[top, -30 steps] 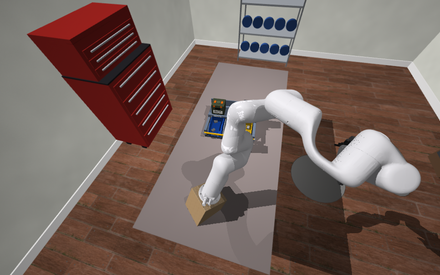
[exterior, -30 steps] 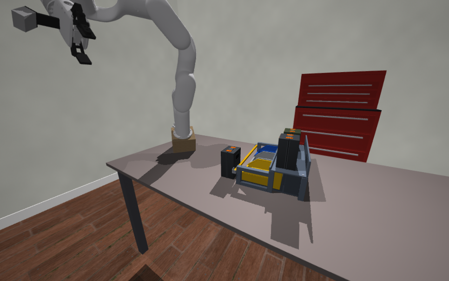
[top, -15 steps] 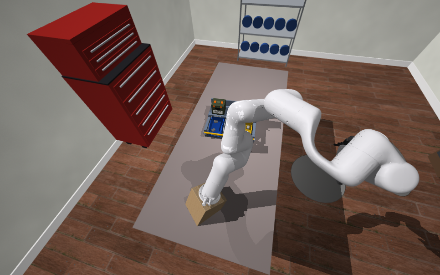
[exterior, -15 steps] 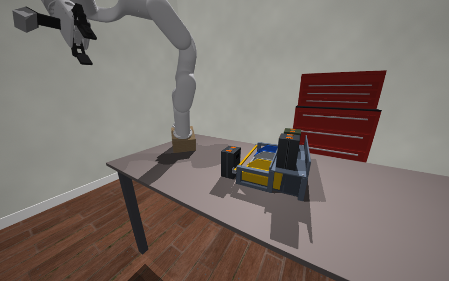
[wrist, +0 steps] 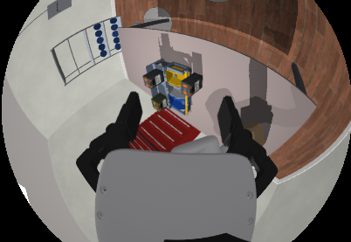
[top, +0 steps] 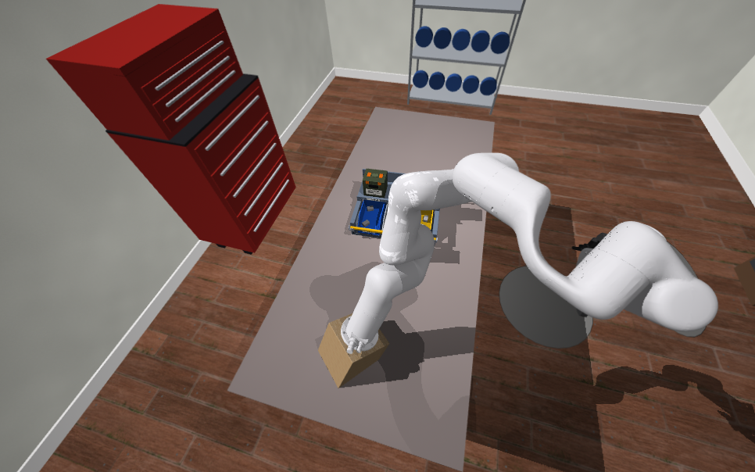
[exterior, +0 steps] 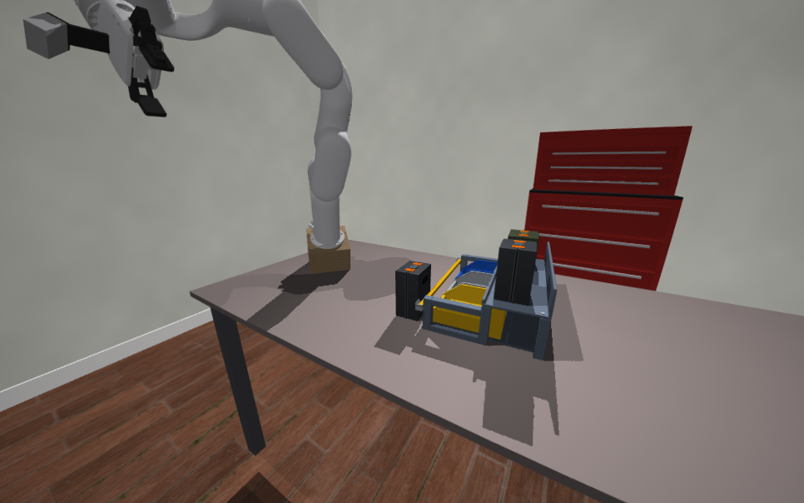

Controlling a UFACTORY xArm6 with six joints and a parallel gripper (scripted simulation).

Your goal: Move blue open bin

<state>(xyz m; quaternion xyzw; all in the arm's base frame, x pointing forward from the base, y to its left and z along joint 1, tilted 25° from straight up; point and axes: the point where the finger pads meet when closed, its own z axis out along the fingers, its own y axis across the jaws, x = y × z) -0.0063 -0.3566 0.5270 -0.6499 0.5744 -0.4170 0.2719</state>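
Observation:
The blue open bin (top: 376, 216) (exterior: 480, 267) (wrist: 176, 105) sits in the shelf (exterior: 484, 326), at the end far from the exterior camera. Small grey parts lie in it. A grey bin (exterior: 478, 277) is beside it, then a yellow bin (exterior: 466, 295) (wrist: 172, 77). A yellow bar (top: 363, 229) (exterior: 443, 280) (wrist: 187, 105) runs across the front of the shelf. My gripper (exterior: 163, 91) (wrist: 180, 103) is open and empty, high up and far from the shelf. The arm hides part of the shelf in the top view.
A black case (exterior: 410, 292) (wrist: 191, 85) stands on the table (top: 287, 363) (exterior: 673, 375) close before the shelf's yellow end. Another black case (exterior: 515, 271) (wrist: 153, 79) and a green case (top: 374, 183) (exterior: 523, 236) (wrist: 159, 102) stand on the shelf's raised rear deck.

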